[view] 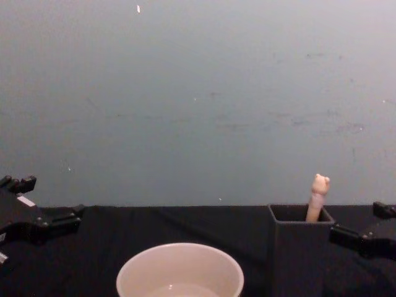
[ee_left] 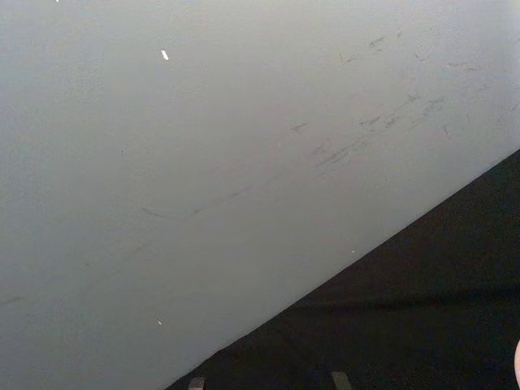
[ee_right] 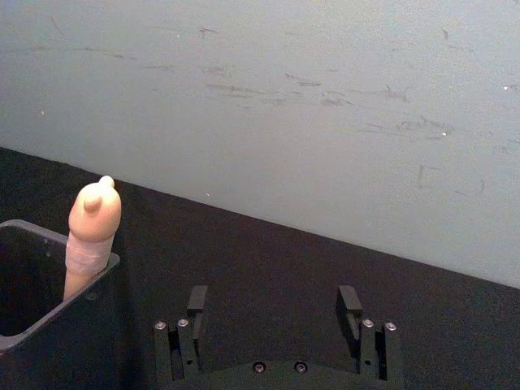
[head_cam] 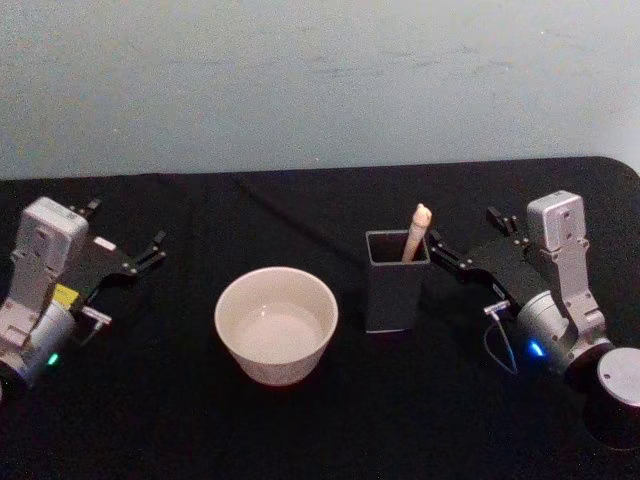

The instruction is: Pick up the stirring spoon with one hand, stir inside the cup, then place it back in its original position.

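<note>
The stirring spoon (head_cam: 416,232) stands in a dark grey square holder (head_cam: 397,285), and only its cream handle with the little knob (ee_right: 93,219) pokes out above the rim (view: 317,193). The cream-white cup (head_cam: 272,366) sits left of the holder, near the middle of the black table (view: 179,269). My right gripper (head_cam: 461,227) hovers just right of the holder, open and holding nothing (ee_right: 273,302), the spoon handle off to one side of it. My left gripper (head_cam: 128,222) rests at the far left, open and holding nothing (view: 52,198).
A black cloth covers the table (head_cam: 180,420), with a plain grey wall (head_cam: 320,80) close behind its far edge. The round white-topped dark shape at the near right corner is part of my right arm.
</note>
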Action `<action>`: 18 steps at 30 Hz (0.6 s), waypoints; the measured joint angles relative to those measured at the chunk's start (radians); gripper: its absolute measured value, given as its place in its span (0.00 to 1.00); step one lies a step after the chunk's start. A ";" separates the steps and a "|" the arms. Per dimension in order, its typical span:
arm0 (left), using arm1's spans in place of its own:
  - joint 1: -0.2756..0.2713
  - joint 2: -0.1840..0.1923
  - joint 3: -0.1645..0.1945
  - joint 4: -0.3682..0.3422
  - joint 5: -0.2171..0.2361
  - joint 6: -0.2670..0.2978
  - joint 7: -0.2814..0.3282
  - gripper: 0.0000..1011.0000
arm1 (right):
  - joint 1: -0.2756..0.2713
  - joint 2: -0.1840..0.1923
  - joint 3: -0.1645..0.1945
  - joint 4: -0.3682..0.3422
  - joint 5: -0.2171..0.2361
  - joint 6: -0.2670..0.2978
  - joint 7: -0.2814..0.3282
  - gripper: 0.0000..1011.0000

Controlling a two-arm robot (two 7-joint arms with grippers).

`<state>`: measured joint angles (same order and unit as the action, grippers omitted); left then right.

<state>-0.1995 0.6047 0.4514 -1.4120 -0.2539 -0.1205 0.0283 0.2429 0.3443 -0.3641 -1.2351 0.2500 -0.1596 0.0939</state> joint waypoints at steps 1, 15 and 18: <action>0.000 0.000 0.000 0.000 0.000 0.000 0.000 0.99 | 0.000 0.000 0.000 0.000 0.000 0.000 0.000 0.99; 0.000 0.000 0.000 0.000 0.000 0.000 0.000 0.99 | 0.000 0.001 0.000 -0.002 0.002 0.002 0.001 0.99; 0.000 0.000 0.000 0.000 0.000 0.000 0.000 0.99 | 0.000 0.001 0.000 -0.002 0.002 0.002 0.001 0.99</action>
<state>-0.1995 0.6047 0.4514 -1.4120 -0.2539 -0.1205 0.0283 0.2425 0.3453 -0.3640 -1.2372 0.2523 -0.1578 0.0946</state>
